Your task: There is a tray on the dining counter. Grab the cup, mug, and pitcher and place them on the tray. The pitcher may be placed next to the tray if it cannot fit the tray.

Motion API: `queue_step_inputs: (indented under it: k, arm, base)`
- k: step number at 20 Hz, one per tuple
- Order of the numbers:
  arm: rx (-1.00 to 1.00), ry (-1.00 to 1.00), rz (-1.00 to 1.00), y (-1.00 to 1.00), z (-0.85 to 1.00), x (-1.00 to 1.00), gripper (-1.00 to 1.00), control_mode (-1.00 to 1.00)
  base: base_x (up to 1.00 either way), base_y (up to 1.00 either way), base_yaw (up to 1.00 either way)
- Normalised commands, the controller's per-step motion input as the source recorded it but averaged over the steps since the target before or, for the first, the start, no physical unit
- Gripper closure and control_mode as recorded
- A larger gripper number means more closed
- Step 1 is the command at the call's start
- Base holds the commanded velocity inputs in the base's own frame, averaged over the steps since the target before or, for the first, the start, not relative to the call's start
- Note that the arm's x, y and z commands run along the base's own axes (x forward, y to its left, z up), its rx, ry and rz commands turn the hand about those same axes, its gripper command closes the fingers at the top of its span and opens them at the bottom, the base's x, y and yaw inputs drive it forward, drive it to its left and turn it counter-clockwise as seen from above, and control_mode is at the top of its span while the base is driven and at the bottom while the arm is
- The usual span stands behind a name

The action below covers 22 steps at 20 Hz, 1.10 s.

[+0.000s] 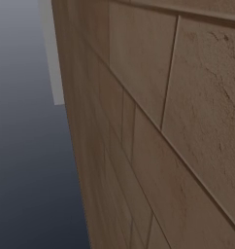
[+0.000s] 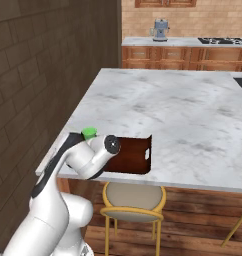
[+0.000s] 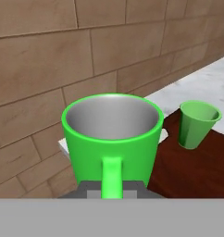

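Note:
My gripper (image 3: 112,189) is shut on the handle of the bright green mug (image 3: 112,134). The mug sits upright right in front of the hand camera, its pale inside showing. It hangs by the wall-side end of the dark brown tray (image 3: 192,169). The green cup (image 3: 197,125) stands upright on the tray, to the mug's right. From the right base camera the tray (image 2: 135,155) lies at the near left corner of the dining counter (image 2: 183,115), partly behind my wrist. The pitcher is out of view.
A brown brick wall (image 1: 153,121) runs close along the counter's left side (image 2: 43,75). A yellow stool (image 2: 134,200) stands under the counter's front edge. A far counter carries a coffee machine (image 2: 160,29) and a stove (image 2: 223,41).

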Motion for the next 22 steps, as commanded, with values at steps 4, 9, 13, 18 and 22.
queue_step_inputs:
  k: [4, 9, 13, 18, 22]
  arm:
    - [0.0, 0.0, 0.01, 0.02, -0.31, 0.22, 1.0, -1.0]
    - [0.0, 0.0, 0.01, 0.0, -0.27, 0.28, 1.0, -1.0]
    - [0.0, 0.0, 0.0, 0.0, -0.1, 0.37, 1.0, -1.0]
    - [0.0, 0.0, 0.0, 0.04, -0.07, 0.31, 1.0, -1.0]
    - [0.0, 0.0, 0.01, 0.04, -0.25, 0.25, 1.0, -1.0]
  base:
    - [0.0, 0.0, 0.0]
    - [0.0, 0.0, 0.0]
    - [0.0, 0.0, 0.0]
    - [0.0, 0.0, 0.0]
    - [0.0, 0.0, 0.0]
